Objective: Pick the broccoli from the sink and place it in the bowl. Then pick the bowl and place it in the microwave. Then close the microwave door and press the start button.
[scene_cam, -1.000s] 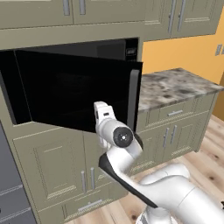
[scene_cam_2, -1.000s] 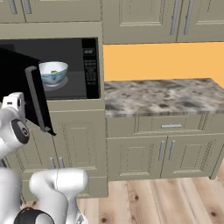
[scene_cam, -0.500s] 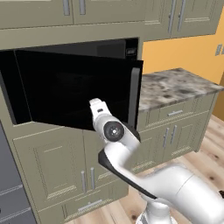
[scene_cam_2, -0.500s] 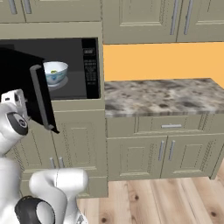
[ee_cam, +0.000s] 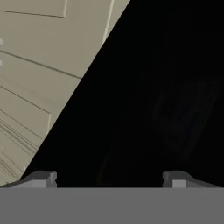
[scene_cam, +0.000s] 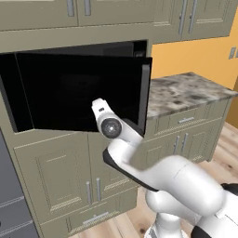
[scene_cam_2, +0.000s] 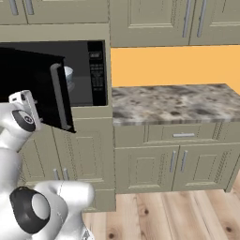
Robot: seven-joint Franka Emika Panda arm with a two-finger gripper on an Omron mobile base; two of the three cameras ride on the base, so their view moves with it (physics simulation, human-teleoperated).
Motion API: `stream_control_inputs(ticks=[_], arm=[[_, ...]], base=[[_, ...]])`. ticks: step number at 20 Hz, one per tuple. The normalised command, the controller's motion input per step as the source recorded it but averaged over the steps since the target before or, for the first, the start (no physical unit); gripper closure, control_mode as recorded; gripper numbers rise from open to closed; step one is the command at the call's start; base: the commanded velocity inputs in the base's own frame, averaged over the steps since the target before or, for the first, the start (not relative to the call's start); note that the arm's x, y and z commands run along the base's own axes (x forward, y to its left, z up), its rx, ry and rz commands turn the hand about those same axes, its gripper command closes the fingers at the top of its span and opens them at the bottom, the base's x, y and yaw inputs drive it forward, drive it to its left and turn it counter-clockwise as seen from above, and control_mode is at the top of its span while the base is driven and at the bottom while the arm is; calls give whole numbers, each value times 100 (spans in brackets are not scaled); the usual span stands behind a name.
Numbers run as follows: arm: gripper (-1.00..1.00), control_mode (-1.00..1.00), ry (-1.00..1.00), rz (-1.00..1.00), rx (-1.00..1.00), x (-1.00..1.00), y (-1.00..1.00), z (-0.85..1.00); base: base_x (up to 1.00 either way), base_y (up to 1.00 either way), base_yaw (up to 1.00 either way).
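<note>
The microwave door (scene_cam: 79,88), a wide glossy black panel with a grey bar handle (scene_cam: 145,93), stands partly swung toward the microwave (scene_cam_2: 89,70). My gripper (ee_cam: 109,178) is open and faces the door's black outer face at close range, with nothing between its fingertips (ee_cam: 41,178). My white wrist (scene_cam: 111,128) sits in front of the door's lower middle. Past the door's handle (scene_cam_2: 58,96), a sliver of the white bowl (scene_cam_2: 69,76) shows inside the dark cavity. The broccoli is hidden, and the sink is out of view.
The microwave's narrow control panel (scene_cam_2: 97,70) is on its right side. A speckled stone counter (scene_cam_2: 173,101) runs to the right, over beige drawers and cabinet doors (scene_cam_2: 145,164). Beige cabinets (scene_cam: 60,181) stand below the microwave, and more hang above it (scene_cam_2: 154,18).
The door has swung further toward the microwave with my hand following against its face. It now covers most of the bowl in the right base view.
</note>
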Motion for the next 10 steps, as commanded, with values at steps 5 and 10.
stream_control_inputs(ticks=[5,10], arm=[[-100,-100,0,-5,-11,46,-17,0],[-100,-100,0,-4,-11,43,-15,0]], base=[[0,0,0],[0,0,0]])
